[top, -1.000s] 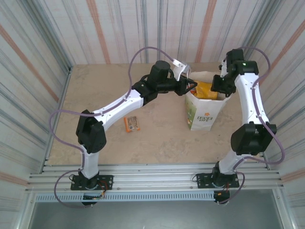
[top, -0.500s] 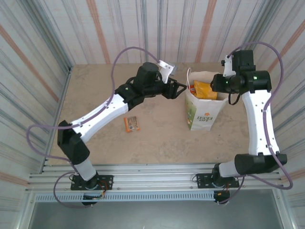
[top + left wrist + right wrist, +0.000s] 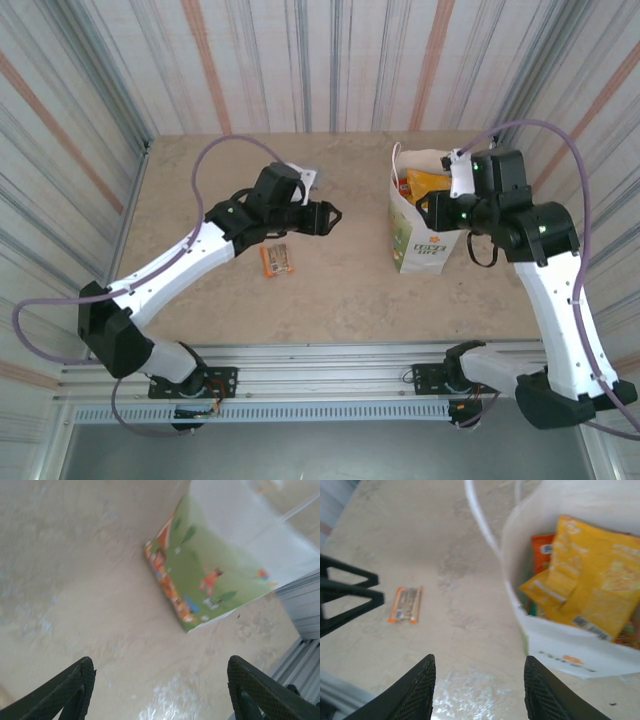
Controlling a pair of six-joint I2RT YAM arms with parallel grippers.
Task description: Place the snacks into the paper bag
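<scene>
Robot test cell, lab-style: striped corrugated panels [image 3: 330,60] enclose a beige table [image 3: 330,290], with aluminium rails [image 3: 320,375] along the table's near edge.

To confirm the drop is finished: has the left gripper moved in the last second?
Yes. The left gripper has pulled back leftward and nearer, away from the paper bag, which stayed put, toward the small orange bar.

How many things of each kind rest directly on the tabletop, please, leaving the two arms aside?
Paper bag: 1
Orange bar: 1
Total: 2
The packets inside the bag overlap too much to count.
</scene>
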